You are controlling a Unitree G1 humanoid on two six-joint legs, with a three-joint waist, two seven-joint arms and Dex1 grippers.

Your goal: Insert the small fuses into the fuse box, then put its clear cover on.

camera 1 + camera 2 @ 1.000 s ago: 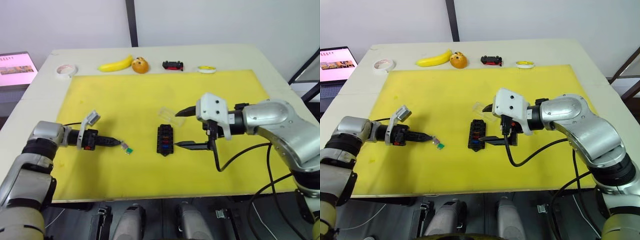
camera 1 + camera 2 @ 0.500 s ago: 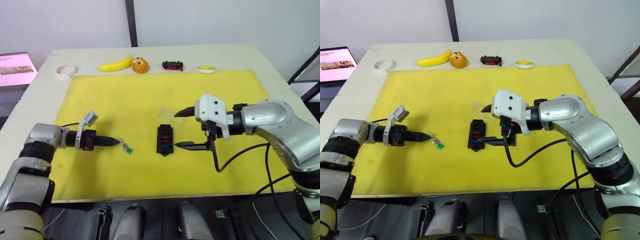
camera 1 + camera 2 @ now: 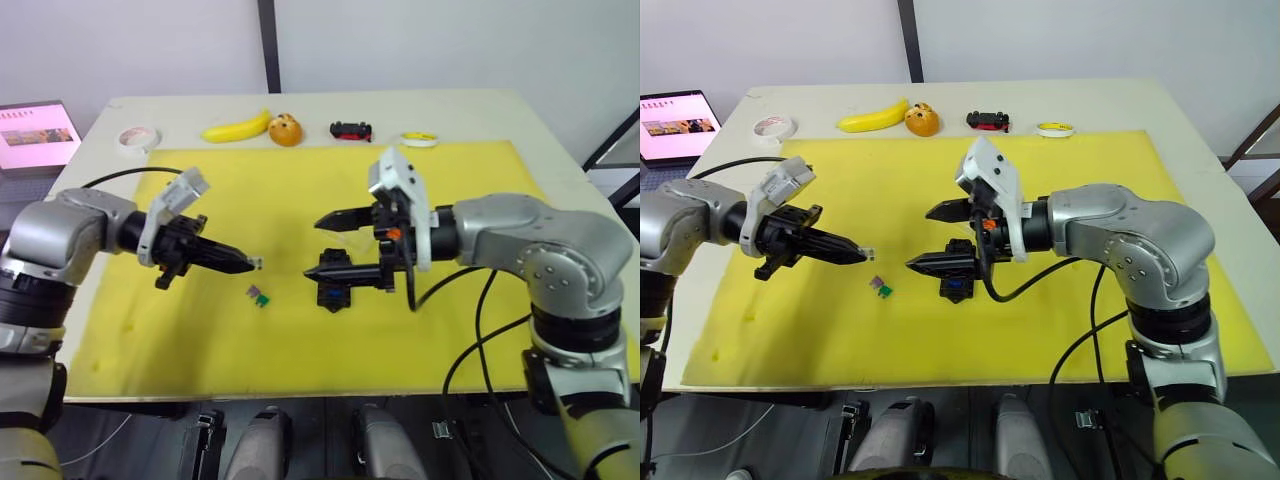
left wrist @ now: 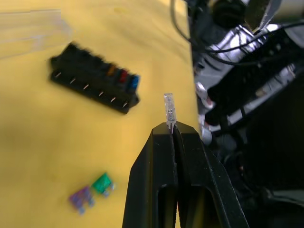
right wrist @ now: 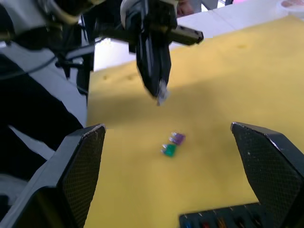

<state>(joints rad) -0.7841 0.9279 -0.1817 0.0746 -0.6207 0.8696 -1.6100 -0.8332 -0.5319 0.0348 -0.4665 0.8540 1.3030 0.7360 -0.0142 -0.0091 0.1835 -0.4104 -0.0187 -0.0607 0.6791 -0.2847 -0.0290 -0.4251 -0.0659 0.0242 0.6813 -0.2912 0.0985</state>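
**Clear fuse pinched, box waiting mid-mat**

Yellow mat (image 3: 300, 180) across a pale table, white wall behind. Left gripper (image 4: 172, 130) sits left of centre, fingers pressed together on a clear fuse (image 4: 169, 110), lifted off the mat. Just below it, a purple fuse (image 4: 80, 199) and a green fuse (image 4: 101, 184) lie touching. Centre frame, the fuse box (image 4: 94, 83) holds orange, red and blue fuses at one end. Right gripper (image 3: 937, 238) spread wide above the box. Banana (image 3: 236, 128) and toy car (image 3: 350, 130) line the far edge
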